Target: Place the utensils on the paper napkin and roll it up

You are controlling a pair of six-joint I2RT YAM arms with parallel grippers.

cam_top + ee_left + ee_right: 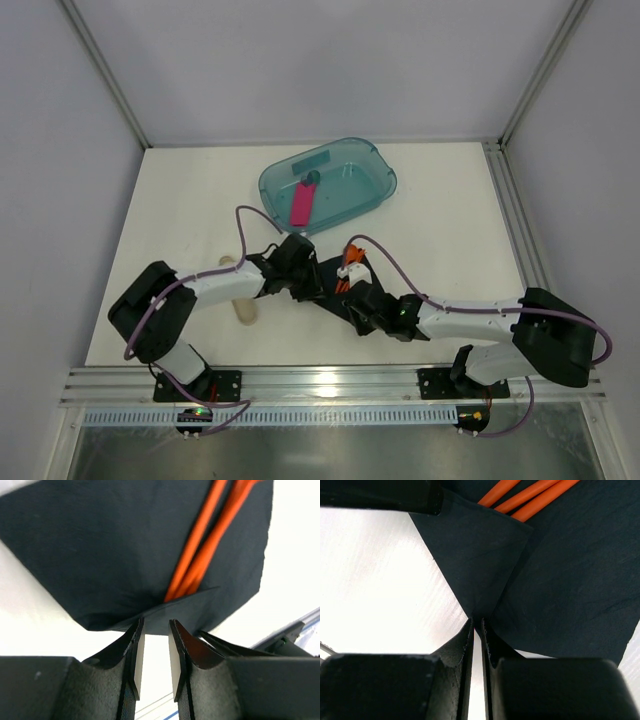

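Paper napkin (100, 555): lying flat on the table (450, 220), centre-near, between my two arms. One corner is folding over onto the sheet.
Utensils (220, 530): lying bunched on the napkin. Handle ends are tucking under the folded corner (475, 555), other ends pointing far.
Right gripper (476, 620): clenching on the near end of the fold edge. I am holding that flap over the handles.
Left gripper (155, 622): released, jaws standing a little apart with only bare table showing between them. Tips are sitting just short of the fold edge, grasping nothing.
Step in hand: I am reading this as the start of the roll. Utensils are looking placed, no full turn made yet.
Doing it well: I am planning to get the left jaws onto the fold edge beside the right pinch, so both ends of the fold are turning together. Pull low and snug across the handles, not upward.
Watching for: thin paper tearing at the one-point pinch, utensils sliding out the far end if the flap is lifting, and the roll going crooked if only one side is driving.
Clutter: teal tub (390, 180) sitting far with a pink bar (302, 205) inside, beige tube (243, 310) lying left under my left arm. Both are apart from the napkin.
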